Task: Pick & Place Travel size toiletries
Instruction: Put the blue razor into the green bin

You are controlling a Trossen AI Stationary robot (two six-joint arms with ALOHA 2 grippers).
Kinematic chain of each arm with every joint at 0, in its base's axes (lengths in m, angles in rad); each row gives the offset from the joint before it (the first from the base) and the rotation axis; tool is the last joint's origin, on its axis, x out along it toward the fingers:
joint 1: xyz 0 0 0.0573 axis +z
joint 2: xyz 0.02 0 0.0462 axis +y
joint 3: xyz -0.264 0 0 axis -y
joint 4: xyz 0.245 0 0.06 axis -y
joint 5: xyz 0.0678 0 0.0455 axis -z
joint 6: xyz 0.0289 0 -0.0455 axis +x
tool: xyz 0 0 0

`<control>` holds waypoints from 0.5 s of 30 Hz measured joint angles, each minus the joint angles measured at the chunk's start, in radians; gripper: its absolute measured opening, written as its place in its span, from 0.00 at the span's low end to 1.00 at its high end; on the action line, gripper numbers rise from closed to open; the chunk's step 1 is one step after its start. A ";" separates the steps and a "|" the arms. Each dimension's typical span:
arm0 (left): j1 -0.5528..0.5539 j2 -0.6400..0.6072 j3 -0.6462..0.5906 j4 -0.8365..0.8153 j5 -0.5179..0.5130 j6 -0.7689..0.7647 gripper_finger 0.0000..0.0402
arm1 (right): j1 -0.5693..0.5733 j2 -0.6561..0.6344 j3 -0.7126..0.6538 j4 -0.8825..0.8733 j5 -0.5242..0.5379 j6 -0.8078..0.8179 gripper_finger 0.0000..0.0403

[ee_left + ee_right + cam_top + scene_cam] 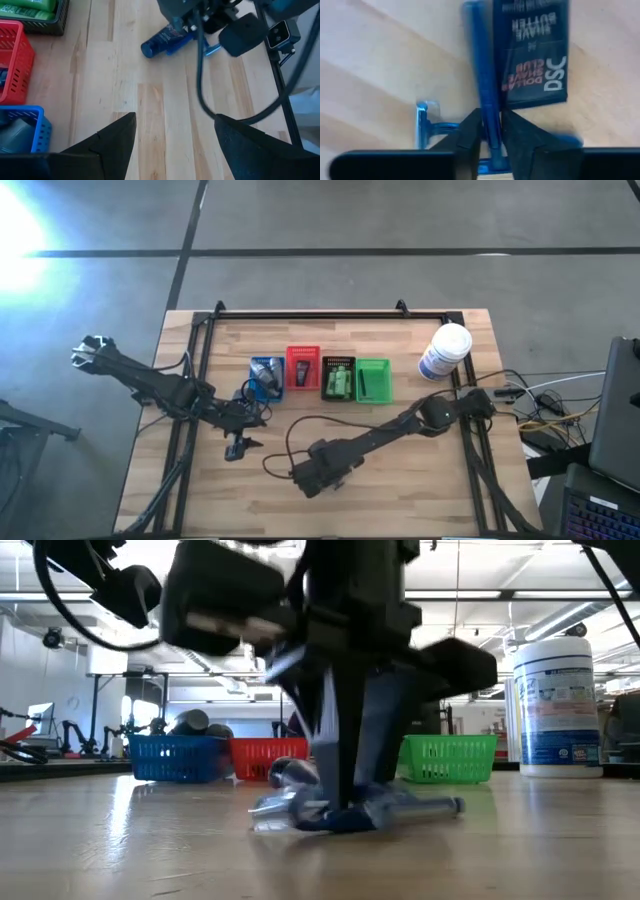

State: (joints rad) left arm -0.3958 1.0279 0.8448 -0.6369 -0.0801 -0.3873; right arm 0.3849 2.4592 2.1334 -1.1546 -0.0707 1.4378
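Right wrist view showed my right gripper (491, 131) clenched on a blue razor (482, 75) lying beside a blue tube (532, 55) on the table (370, 60); my left gripper (172, 135) hung released near the baskets (318, 374).

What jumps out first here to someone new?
The right gripper, low over the near middle of the table, pinching a blue razor handle beside a dark blue Shave Butter packet. Behind it, a row of four baskets, blue, red, black and green, and a white container at the far right. The left gripper hangs open near the blue basket.
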 joint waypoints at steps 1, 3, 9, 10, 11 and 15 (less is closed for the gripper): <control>0.000 0.000 0.000 0.000 0.000 0.000 0.69 | 0.002 -0.006 0.000 0.001 0.003 -0.008 0.12; 0.000 0.000 0.000 0.000 0.000 0.000 0.68 | 0.002 -0.021 0.000 0.001 0.010 -0.031 0.07; 0.000 0.000 0.000 0.001 -0.011 0.000 0.69 | 0.001 -0.104 0.000 -0.003 0.038 -0.058 0.06; 0.000 0.000 0.000 0.002 -0.013 0.000 0.69 | 0.001 -0.125 0.000 -0.009 0.042 -0.063 0.06; 0.001 0.000 0.000 0.003 -0.014 0.000 0.68 | 0.001 -0.145 0.000 -0.022 0.047 -0.066 0.06; 0.001 0.000 0.000 0.019 -0.017 0.000 0.69 | -0.017 -0.238 0.000 -0.156 0.110 -0.046 0.06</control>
State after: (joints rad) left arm -0.3946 1.0279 0.8448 -0.6181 -0.0974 -0.3878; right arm 0.3679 2.2209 2.1332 -1.3109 0.0394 1.3920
